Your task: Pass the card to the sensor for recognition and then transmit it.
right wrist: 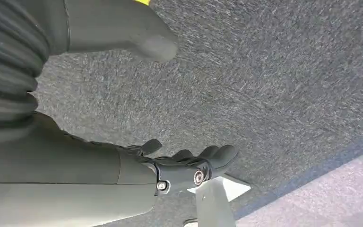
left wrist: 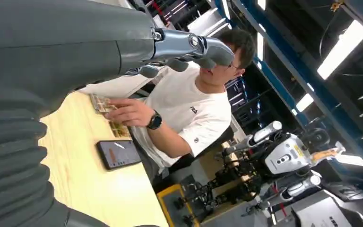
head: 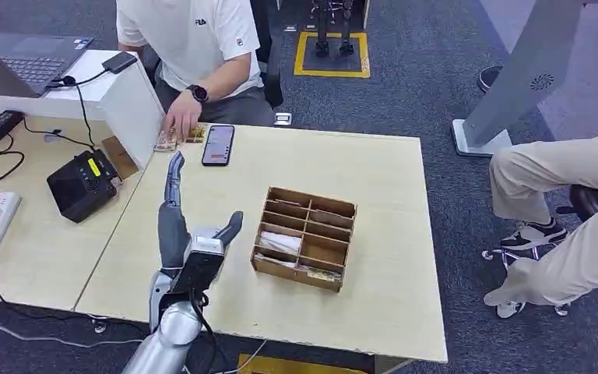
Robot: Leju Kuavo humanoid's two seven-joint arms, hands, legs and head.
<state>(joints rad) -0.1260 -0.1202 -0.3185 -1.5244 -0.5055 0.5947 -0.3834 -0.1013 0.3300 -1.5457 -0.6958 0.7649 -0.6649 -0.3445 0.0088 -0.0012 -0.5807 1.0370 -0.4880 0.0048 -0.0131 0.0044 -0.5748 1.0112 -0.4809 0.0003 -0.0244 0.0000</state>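
Left hand is empty, fingers spread, above the tabletop. The cards under the person's hand look thin, stiff, light; probably best pinched by an edge. Right hand holds nothing, fingers loosely apart.

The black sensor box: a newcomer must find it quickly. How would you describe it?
Start at the light wooden table, then look to the lower desk on its left. The sensor box sits there beside the white divider panel; unlike the flat phone, it is chunky, with a yellow label.

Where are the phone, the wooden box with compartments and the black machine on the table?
phone [head: 218, 145], head view, middle of its screen.
wooden box [head: 301, 276], head view, its near front wall.
black machine [head: 80, 185], head view, its top face.
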